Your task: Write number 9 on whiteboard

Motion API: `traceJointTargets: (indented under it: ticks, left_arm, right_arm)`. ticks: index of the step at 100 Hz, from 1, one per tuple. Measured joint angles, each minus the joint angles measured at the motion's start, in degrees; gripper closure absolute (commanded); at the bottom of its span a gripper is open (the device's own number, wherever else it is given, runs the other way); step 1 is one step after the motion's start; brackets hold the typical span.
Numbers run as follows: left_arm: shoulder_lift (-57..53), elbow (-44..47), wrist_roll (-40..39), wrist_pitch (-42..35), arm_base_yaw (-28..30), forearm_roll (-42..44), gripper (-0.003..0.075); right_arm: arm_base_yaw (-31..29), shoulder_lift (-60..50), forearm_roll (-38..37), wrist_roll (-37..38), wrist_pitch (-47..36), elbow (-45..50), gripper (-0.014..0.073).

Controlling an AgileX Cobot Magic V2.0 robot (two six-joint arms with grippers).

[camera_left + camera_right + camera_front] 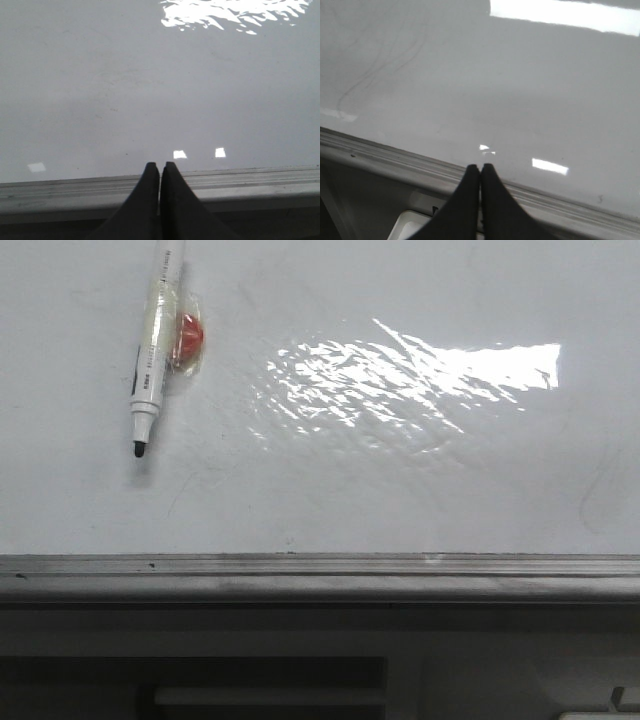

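The whiteboard [400, 500] fills the front view, glossy white with rippled glare and faint grey smudges. No number 9 shows on it. A white marker [152, 350] with a black tip lies uncapped at the board's far left, tip towards the near edge, next to a small orange-red object in clear wrap [188, 335]. Neither gripper shows in the front view. My left gripper [160, 166] is shut and empty over the board's grey edge strip [250, 180]. My right gripper [480, 167] is shut and empty over the edge strip [395, 157].
The grey metal edge strip [320, 565] runs along the board's near side, with a dark cabinet front [250, 680] below it. A white object [407, 225] lies under the right gripper, below the board edge.
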Motion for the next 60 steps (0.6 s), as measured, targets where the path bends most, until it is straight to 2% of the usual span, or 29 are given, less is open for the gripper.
traceJointTargets:
  ticks: [20, 52, 60]
  left_arm:
    - [0.00, 0.00, 0.00, 0.00, 0.00, 0.00, 0.0741]
    - [0.00, 0.00, 0.00, 0.00, 0.00, 0.00, 0.0741]
    - [0.00, 0.04, 0.00, -1.34, 0.00, -5.00, 0.0741]
  right_arm:
    - [0.00, 0.00, -0.17, 0.00, 0.00, 0.00, 0.0635]
    - [0.00, -0.09, -10.16, -0.12, 0.24, 0.00, 0.0635]
    - [0.00, -0.09, -13.27, -0.12, -1.09, 0.00, 0.0635]
